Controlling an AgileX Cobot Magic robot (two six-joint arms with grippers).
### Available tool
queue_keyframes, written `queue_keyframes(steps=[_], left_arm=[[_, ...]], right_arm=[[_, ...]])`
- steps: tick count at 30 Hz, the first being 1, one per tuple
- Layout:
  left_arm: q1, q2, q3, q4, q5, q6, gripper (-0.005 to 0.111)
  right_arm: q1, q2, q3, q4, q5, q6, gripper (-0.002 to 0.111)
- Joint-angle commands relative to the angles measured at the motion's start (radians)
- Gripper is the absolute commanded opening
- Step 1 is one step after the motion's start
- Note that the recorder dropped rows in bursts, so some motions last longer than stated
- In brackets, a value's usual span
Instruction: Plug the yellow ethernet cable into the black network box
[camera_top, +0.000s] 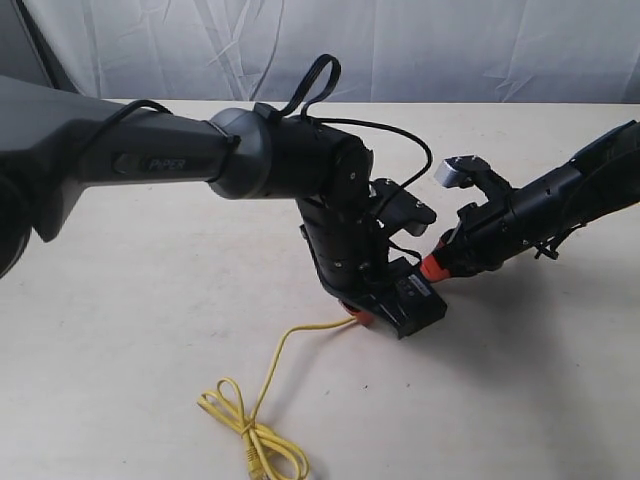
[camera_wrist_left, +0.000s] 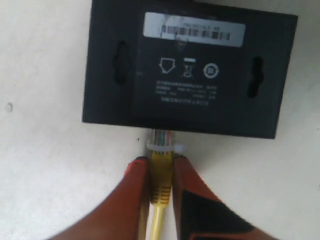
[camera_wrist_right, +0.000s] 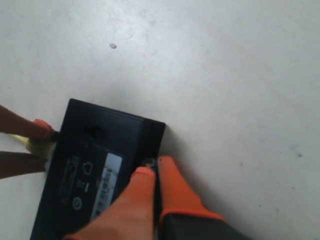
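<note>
The black network box (camera_wrist_left: 190, 75) lies flat on the table with its white label strip up, also seen in the exterior view (camera_top: 420, 300). My left gripper (camera_wrist_left: 161, 162) is shut on the yellow boot of the yellow ethernet cable (camera_wrist_left: 161, 180). The cable's clear plug (camera_wrist_left: 161, 141) meets the box's near side. The rest of the cable (camera_top: 262, 390) trails toward the table's front into a knotted loop. My right gripper (camera_wrist_right: 156, 167) is shut, its orange tips pressed against the opposite end of the box (camera_wrist_right: 95, 170). In the exterior view it (camera_top: 432, 265) sits at the box's right end.
The left arm (camera_top: 300, 170) hangs over the box and hides most of it in the exterior view. The table (camera_top: 120, 330) is pale and bare around the cable. A white cloth (camera_top: 400, 50) hangs behind it.
</note>
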Motion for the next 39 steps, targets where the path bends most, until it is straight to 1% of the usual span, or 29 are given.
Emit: queue_keyframes(steps=[1, 8, 17, 20, 26, 30, 35, 39], left_arm=[[-0.011, 0.002, -0.006, -0.034, -0.005, 0.009, 0.000], [-0.011, 0.002, -0.006, -0.055, -0.010, 0.009, 0.000], [-0.011, 0.002, -0.008, -0.038, 0.061, -0.051, 0.000], [-0.011, 0.002, -0.032, -0.021, 0.122, -0.080, 0.000], [-0.011, 0.002, -0.099, 0.002, 0.180, -0.131, 0.000], [-0.013, 0.002, -0.099, 0.043, 0.188, -0.177, 0.000], [-0.036, 0.009, -0.099, 0.046, 0.153, -0.196, 0.000], [-0.051, 0.036, -0.099, 0.073, 0.176, -0.198, 0.000]], right_arm=[[-0.002, 0.000, 0.000, 0.011, 0.007, -0.011, -0.001], [-0.002, 0.000, 0.000, 0.011, 0.019, -0.011, -0.001], [-0.002, 0.000, 0.000, 0.004, 0.015, -0.011, -0.001], [-0.002, 0.000, 0.000, -0.003, 0.006, -0.011, -0.001], [-0.002, 0.000, 0.000, -0.015, -0.002, 0.001, -0.001], [-0.002, 0.000, 0.000, -0.028, -0.004, 0.024, -0.001], [-0.002, 0.000, 0.000, -0.028, -0.004, 0.026, -0.001], [-0.002, 0.000, 0.000, -0.028, -0.004, 0.026, -0.001]])
